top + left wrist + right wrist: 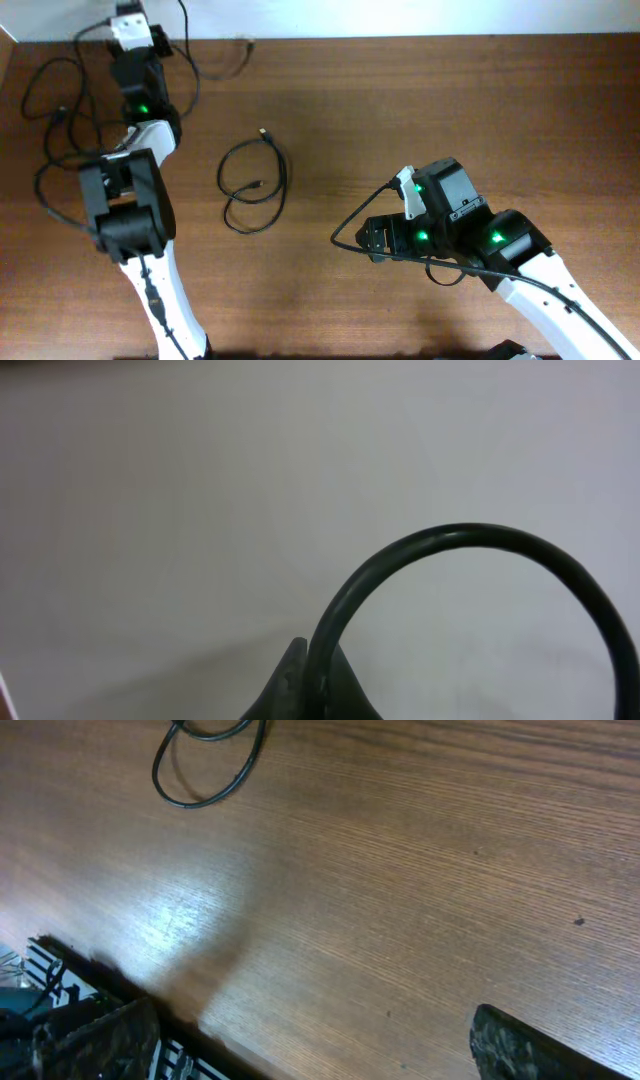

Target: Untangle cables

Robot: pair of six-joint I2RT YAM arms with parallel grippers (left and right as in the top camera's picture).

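The left arm is reaching up the left side of the table toward the far edge. The left fingers are pressing together, tips pointing at the pale wall. A black cord is rising right at those fingertips and arching over to the right in the left wrist view. I cannot tell whether it is pinched between them or only passing in front.

On the near right, the right arm is angling in toward the middle of the table. The right fingers are standing wide apart, one at each lower corner of the wrist view. They are gripping nothing, with only wood grain showing between them.

The coiled cable is lying in loose loops on the table, left of centre. It is sitting between the two arms and well apart from both sets of fingers. One small plug is sticking out at its far end and another is resting inside the loops. A curve of it is showing at the top edge of the right wrist view, left of centre.

More thin cords are looping on the table left of the left arm, near the left edge. Another thin cord with a small plug is trailing along the far edge, right of that arm. Where these run beside and under the arm, I cannot tell how they are crossing.
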